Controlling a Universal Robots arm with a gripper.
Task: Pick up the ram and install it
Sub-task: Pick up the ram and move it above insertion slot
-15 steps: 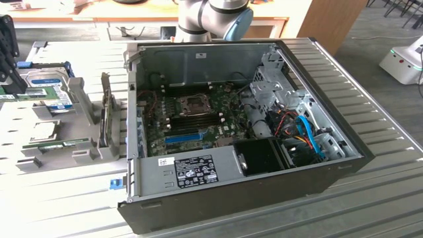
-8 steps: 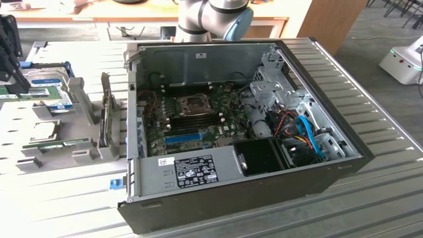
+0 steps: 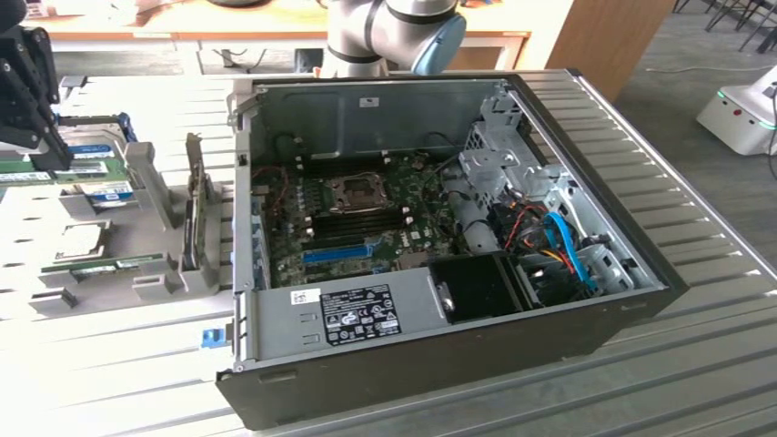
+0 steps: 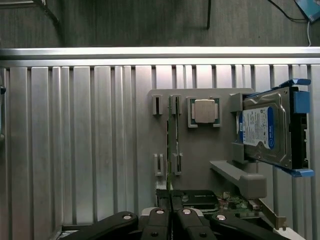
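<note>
Gripper [image 4: 171,214] pinched narrow on the ram [image 4: 170,145], green stick edge-on, over grey parts tray [image 4: 210,150], hard drive [image 4: 265,127] alongside

case [image 3: 486,355]: on the table [image 3: 704,355], exterior view's right of the tray [image 4: 200,150]
tray: carries hard drive [image 4: 265,130], processor [image 4: 204,111]
gripper [image 4: 170,202]: above the tray

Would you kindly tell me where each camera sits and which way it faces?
Exterior view: off the arm, above, looking down into the open black computer case on the ribbed metal table; the grey-and-blue arm joint and black gripper show.
Wrist view: on the wrist, looking down along the gripper, shut on the thin green ram stick, at the grey parts fixture.
Shared: the gripper, the fixture and the table.
</note>
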